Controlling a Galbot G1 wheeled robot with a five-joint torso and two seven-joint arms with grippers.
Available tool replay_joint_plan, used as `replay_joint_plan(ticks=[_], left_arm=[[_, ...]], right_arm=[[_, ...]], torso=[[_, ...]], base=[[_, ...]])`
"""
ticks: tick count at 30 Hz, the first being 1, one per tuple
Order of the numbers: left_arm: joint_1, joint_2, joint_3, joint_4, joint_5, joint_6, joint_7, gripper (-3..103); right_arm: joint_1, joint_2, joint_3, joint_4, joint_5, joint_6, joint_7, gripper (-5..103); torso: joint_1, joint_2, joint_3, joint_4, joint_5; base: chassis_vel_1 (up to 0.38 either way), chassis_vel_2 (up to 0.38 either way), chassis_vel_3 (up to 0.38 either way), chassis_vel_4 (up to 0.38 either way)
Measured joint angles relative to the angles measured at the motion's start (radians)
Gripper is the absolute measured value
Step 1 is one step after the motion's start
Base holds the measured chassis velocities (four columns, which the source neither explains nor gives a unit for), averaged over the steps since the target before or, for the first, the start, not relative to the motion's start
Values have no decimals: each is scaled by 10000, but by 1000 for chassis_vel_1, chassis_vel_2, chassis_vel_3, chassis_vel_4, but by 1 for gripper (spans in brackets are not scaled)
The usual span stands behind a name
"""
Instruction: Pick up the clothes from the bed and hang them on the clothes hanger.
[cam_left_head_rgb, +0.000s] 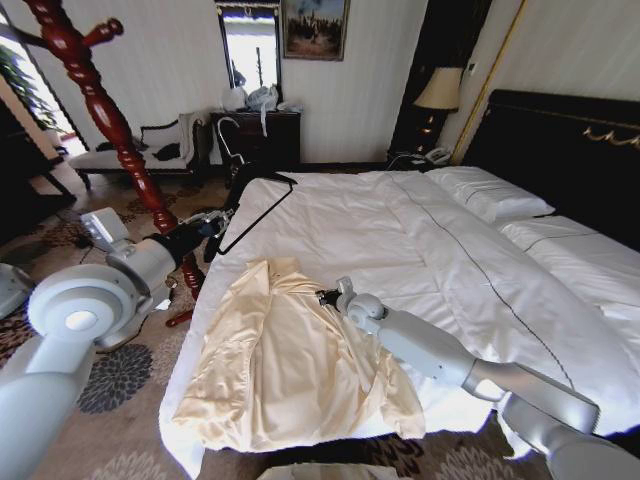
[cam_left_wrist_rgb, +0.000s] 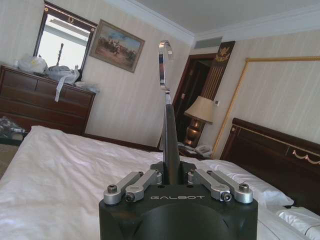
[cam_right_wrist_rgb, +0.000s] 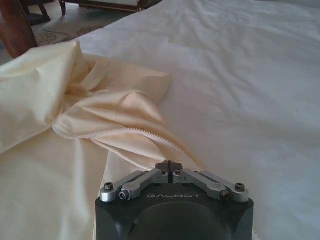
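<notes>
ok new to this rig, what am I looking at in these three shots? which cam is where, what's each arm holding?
It is a wheeled robot with two arms. The wide shot comes from its head, looking down at a bed with a white duvet. The other two come from cameras on each wrist, looking along the gripper.

The left gripper is shut on a black garment hanger with a metal hook, held above the bed. The right gripper is shut on an edge of the cream shirt, which lies spread on the duvet. The red-brown coat stand rises on the robot's left, beside the bed.
</notes>
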Motion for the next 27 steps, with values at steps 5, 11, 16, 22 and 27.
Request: replay_joint_plan(ticks=[5,11,16,22,27], left_arm=[[223,-69,-75,-27,14,2,-8,16],[345,-152,-99,-34,34,7,-24,16],[331,-174,-180,0,33,7,-35,16],[447,-223,-395,42,32,7,-52,16],[507,-227,-577,24,-39,7,-74,16]], right_arm=[[13,-65,-55,294,-718,666,-377,9],[208,100,-418,221,-2196,1100,-1153,25],[637,524,-974,-126,-3224,1298,-1789,47],[1323,1365,-1446,-1469,-4842,2296,-3502,68],[1451,1574,-1675,-1918,-5036,2360,-4159,90]], torso=[[0,0,-1,0,0],[0,0,0,2,-1],[-1,0,0,0,-1],[0,0,0,4,-1],[0,-1,0,0,-1]], base=[[0,0,0,0],[0,0,0,0],[0,0,0,0],[0,0,0,0],[0,0,0,0]])
